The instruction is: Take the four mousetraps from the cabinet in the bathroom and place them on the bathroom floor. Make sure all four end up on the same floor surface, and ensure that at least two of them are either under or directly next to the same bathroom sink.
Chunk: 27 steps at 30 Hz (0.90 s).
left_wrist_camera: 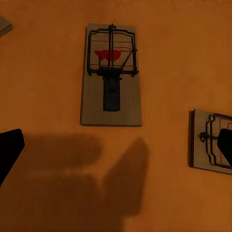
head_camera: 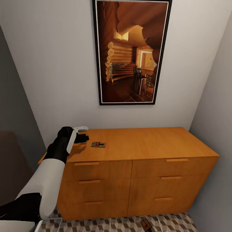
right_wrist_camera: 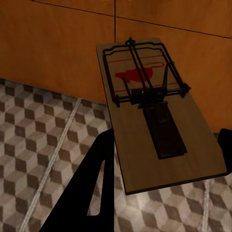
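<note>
The orange-brown cabinet stands against the wall. One mousetrap lies on its top near the left end. My left gripper hovers open over that end. In the left wrist view a mousetrap lies flat on the cabinet top ahead of the fingers, and a second mousetrap sits partly behind the other fingertip. My right gripper is shut on another mousetrap, held low over the cube-patterned bathroom floor in front of the drawers. That trap also shows at the head view's lower edge. The sink is out of view.
A large framed picture hangs on the wall above the cabinet. Grey walls close in on both sides. A strip of tiled floor runs along the cabinet's base. The corner of a further tan board peeks in at the left wrist view's edge.
</note>
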### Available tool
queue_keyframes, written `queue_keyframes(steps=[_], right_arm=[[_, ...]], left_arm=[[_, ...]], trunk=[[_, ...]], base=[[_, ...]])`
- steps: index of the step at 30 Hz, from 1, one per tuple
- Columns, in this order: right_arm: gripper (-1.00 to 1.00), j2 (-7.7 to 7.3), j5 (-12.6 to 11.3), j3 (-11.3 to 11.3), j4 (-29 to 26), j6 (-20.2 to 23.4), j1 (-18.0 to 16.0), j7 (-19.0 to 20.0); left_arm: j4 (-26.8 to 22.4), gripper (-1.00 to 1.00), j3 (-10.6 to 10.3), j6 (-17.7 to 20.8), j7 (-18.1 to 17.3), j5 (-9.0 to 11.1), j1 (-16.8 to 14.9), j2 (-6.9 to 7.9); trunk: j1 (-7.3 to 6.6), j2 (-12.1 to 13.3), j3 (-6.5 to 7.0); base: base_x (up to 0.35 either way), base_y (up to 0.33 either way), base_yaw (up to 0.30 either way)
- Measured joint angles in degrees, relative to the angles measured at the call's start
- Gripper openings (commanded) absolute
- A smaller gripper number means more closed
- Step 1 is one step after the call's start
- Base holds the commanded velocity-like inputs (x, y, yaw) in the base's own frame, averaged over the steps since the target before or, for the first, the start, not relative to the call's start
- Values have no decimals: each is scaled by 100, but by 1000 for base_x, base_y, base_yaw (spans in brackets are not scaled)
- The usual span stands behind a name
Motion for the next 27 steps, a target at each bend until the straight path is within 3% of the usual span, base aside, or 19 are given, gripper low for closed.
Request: queue_keyframes(steps=[11,16,27], right_arm=[[-100,-7,-3,-9,0,0,0,-92],[-100,0,-1,-1,0,4,0,-301],[-100,-6,0,0,0,9,0,-328]], left_arm=[[25,100,-2,-2,0,9,0,0],[29,100,0,-1,0,17,0,0],[60,100,0,-6,0,1,0,0]], trunk=[[0,0,0],[0,0,0],[0,0,0]], base=[[7,0,0],[156,0,0],[143,0,0]])
